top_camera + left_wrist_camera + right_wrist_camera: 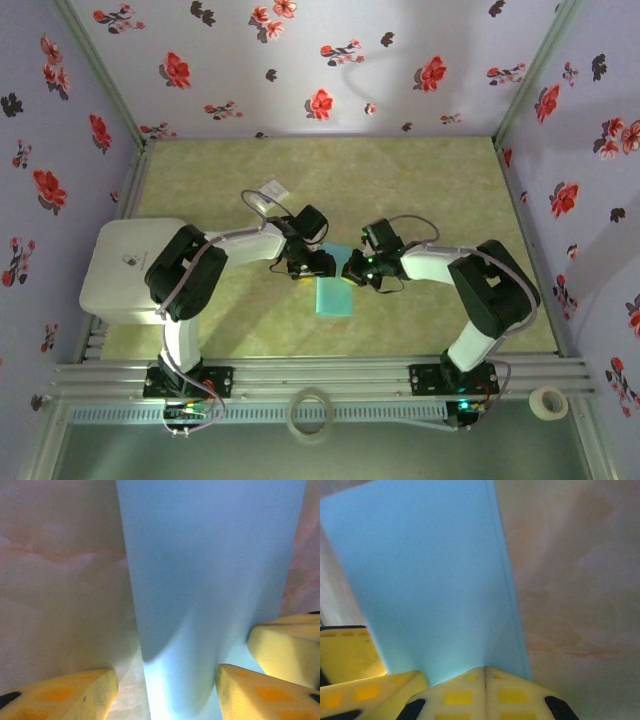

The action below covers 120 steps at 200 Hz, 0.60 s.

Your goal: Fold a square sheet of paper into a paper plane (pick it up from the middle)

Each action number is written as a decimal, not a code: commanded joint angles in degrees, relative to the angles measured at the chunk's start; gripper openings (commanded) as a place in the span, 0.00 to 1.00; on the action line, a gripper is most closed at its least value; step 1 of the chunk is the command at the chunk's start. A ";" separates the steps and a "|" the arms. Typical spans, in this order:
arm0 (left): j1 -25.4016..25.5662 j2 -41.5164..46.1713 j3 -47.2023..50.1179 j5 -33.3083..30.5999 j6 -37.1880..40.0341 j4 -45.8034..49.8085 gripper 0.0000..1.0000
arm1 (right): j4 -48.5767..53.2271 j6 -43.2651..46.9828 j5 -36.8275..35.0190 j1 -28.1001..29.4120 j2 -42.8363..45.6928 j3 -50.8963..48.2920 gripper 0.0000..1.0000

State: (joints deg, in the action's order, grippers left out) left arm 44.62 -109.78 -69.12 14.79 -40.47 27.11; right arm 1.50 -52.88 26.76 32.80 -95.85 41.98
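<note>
No legible text anywhere. The white box (125, 268) at the table's left edge has a small dark mark on its lid, too small to read. The small white card (272, 189) on the far side of the left arm is also too small to read.

Table (440, 190) is fenced left, far and right by floral wall panels (300, 60). The far half of the mat is open, as is the strip nearest the bases. Two tape rolls (310, 413) sit on the front ledge, below the rail.

The square sheet of paper (332, 298) lies mid-table, well away from every wall, and is folded to a narrow upright rectangle (a doubled edge runs along its right side in the right wrist view). Both grippers meet about midway along its length.

Left gripper (322, 268): jaws apart, about half spread, holding nothing. In the left wrist view its fingers (65, 697) straddle the sheet's (210, 555) left edge, where the paper curls up off the mat.

Right gripper (348, 272): fingertips pressed together, no gap. In the right wrist view (485, 672) they meet partway along the sheet, which looks pinched between them.
</note>
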 commanded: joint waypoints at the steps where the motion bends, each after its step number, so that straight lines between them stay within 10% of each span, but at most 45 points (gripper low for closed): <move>1: -0.68 -6.55 3.51 -8.37 1.99 0.51 0.58 | 4.48 2.79 -2.61 0.69 -2.01 0.42 0.00; 120: -1.10 15.40 9.28 -9.86 -2.94 -6.41 0.65 | 16.45 24.72 -10.15 0.34 -4.16 4.71 0.00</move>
State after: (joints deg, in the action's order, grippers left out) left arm 44.12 -100.92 -62.28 9.02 -41.65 23.73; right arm 10.92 -34.39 24.14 33.32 -97.86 47.90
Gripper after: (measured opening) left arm 0.653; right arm 0.058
